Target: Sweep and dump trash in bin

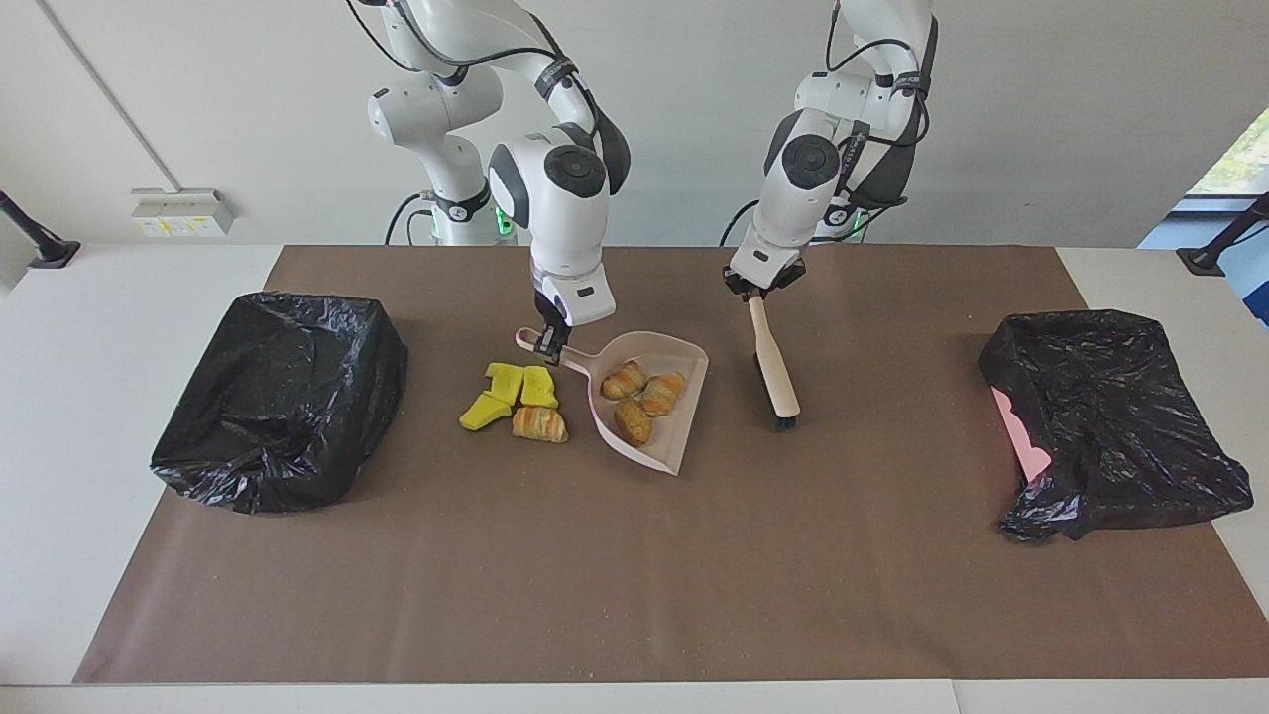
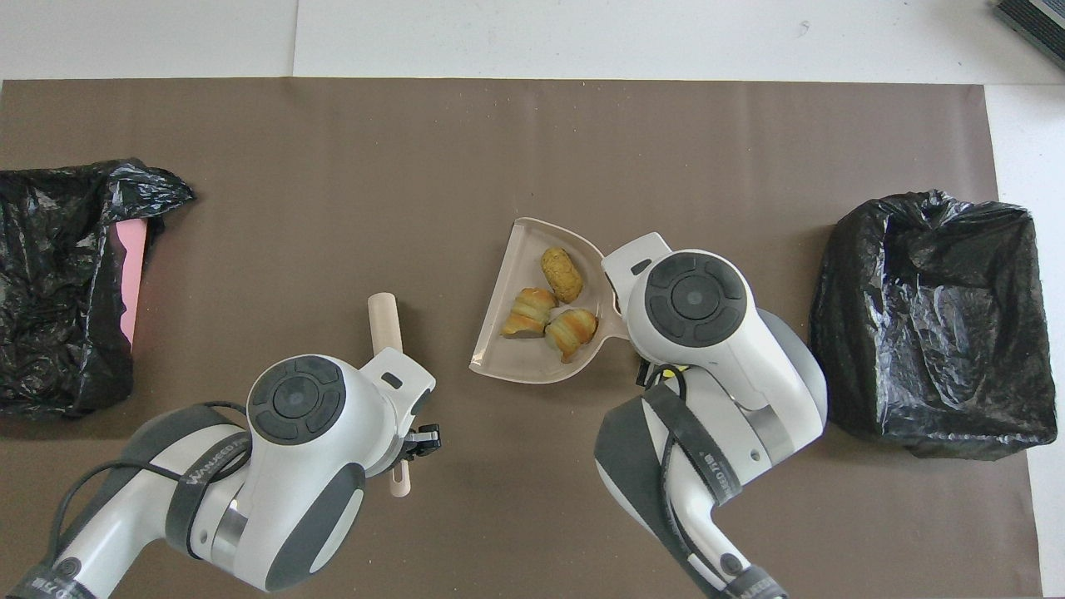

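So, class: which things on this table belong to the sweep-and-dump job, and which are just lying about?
Belong to the job:
- dustpan, held by right end effector, holding three pastry pieces
- brush, held by left end effector
- yellow sponge chunks and one pastry on the mat
- two black-bagged bins

Lying about:
- nothing on the table
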Motion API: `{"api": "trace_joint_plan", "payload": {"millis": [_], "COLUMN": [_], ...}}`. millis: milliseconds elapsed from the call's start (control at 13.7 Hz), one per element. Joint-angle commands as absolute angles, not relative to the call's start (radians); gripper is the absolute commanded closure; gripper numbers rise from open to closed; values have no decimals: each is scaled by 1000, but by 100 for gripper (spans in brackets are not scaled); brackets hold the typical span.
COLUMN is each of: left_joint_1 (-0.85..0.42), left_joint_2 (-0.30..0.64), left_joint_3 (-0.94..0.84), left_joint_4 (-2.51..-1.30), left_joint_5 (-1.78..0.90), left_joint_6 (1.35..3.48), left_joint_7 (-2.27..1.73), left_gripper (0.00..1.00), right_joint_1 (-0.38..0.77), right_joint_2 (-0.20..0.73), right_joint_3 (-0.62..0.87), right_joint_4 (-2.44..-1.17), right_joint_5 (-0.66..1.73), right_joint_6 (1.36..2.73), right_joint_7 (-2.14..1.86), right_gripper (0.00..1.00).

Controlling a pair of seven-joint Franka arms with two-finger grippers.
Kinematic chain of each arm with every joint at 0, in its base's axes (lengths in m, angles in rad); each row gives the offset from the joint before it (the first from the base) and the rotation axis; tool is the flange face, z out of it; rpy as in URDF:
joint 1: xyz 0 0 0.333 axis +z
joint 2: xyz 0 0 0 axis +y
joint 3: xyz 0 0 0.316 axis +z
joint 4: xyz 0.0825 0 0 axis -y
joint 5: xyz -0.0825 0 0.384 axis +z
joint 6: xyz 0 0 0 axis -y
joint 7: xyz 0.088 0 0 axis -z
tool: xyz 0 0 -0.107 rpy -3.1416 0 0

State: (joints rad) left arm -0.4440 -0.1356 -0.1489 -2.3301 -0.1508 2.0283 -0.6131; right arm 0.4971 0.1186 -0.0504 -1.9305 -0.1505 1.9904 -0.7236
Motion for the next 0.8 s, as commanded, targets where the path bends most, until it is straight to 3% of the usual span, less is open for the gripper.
{"api": "trace_joint_plan", "payload": {"millis": [0, 365, 730], "left_joint_1": [-514, -720, -963], "left_joint_2": [-219, -275, -282], "left_joint_3": [-152, -152, -153], "left_joint_4": [-2427, -2489, -2594], "left_joint_5": [-161, -161, -163], "left_joint_6": [2108, 2178, 2315], "left_joint_7": [-707, -876, -1034], "left_gripper": [100, 100, 100], "right_joint_1": [427, 201, -107], "right_joint_2": [39, -87, -103], "right_joint_3": [-44, -49, -52], "right_joint_4": [-1908, -1890, -1838], "right_joint_5": [-127, -123, -123], "right_joint_6": [1904, 1797, 1689], "right_joint_7": [-799, -935, -1252], "right_gripper": [100, 100, 100]}}
